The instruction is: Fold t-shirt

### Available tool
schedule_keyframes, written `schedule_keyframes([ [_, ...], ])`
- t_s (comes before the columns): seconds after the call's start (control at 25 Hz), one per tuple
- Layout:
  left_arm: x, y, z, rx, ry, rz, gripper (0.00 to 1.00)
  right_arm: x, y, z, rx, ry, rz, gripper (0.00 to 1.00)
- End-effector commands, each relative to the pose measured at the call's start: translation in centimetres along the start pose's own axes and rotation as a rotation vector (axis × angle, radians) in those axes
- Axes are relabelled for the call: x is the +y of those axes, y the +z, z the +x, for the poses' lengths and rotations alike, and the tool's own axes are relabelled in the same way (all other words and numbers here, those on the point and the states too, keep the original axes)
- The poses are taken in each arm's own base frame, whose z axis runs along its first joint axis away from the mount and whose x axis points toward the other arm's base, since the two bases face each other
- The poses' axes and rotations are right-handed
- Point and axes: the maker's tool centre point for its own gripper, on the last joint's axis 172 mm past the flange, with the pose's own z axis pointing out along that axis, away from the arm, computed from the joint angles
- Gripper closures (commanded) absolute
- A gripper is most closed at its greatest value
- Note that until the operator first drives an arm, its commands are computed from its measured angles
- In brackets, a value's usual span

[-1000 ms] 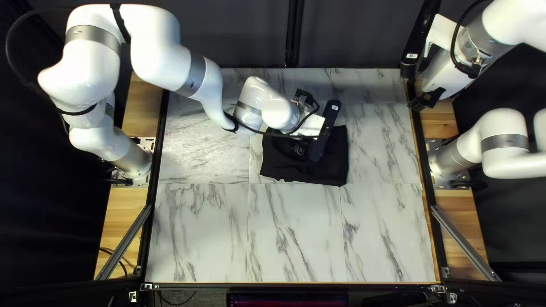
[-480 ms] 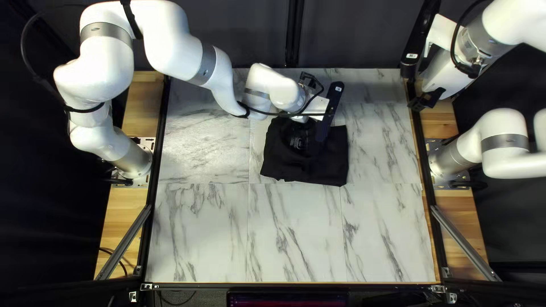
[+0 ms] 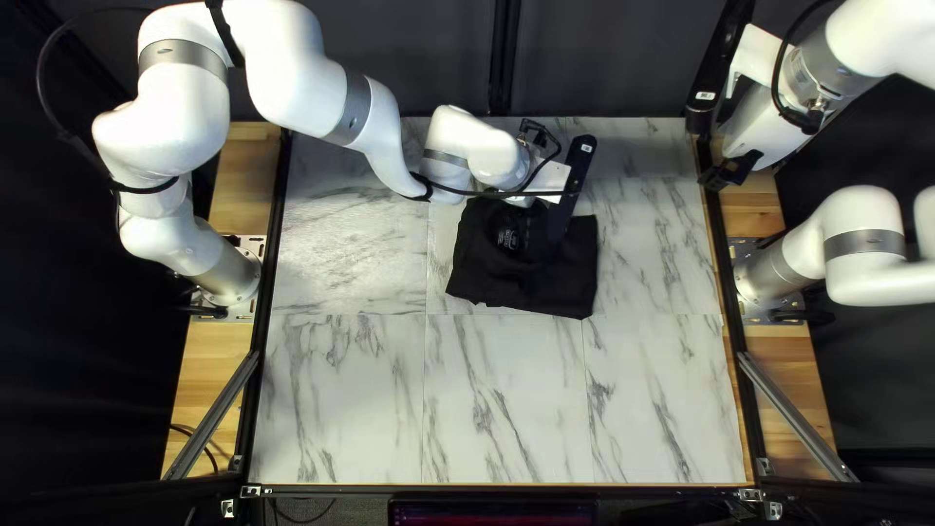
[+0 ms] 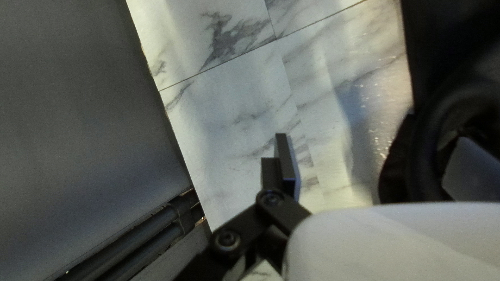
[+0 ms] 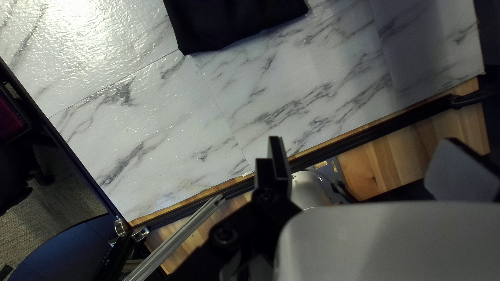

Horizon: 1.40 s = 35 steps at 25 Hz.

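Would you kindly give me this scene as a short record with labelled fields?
Garment: black T-shirt, compact and roughly rectangular
Surface: marble-patterned tabletop
Garment placement: nearer the tabletop's far edge than its near edge
Left gripper: open, at the T-shirt's far side
Left gripper contact with cloth: cannot tell
Right gripper: open, away from the T-shirt

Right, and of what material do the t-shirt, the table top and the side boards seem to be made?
The t-shirt looks like soft, matte cloth, maybe cotton: it is black and lies in limp folds. The table top has grey marble veins and a light gloss, but it could be stone or only an imitation. The side boards look like smooth, pale wood, from their grain.
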Motion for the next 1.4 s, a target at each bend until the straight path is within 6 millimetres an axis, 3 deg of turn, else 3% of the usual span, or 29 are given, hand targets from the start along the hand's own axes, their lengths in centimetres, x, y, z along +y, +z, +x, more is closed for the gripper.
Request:
schedule_keyframes([
  [0.04, -0.2, -0.2, -0.7, -0.005, -0.006, 0.004, 0.00, 0.0, 0.0, 0.0, 0.000, 0.000, 0.000, 0.00],
  [0.2, 0.3, -0.8, -0.8, -0.004, -0.007, 0.008, 0.00, 0.0, 0.0, 0.0, 0.000, 0.000, 0.000, 0.00],
  [0.36, 0.6, 0.1, -1.4, -0.003, -0.011, -0.001, 0.00, 0.0, 0.0, 0.0, 0.000, 0.000, 0.000, 0.00],
  [1.08, 0.7, -1.7, -9.1, -0.064, -0.090, 0.039, 0.00, 0.0, 0.0, 0.0, 0.000, 0.000, 0.000, 0.00],
  [1.4, 1.0, -2.0, -8.9, -0.059, -0.093, 0.044, 0.00, 0.0, 0.0, 0.0, 0.000, 0.000, 0.000, 0.00],
])
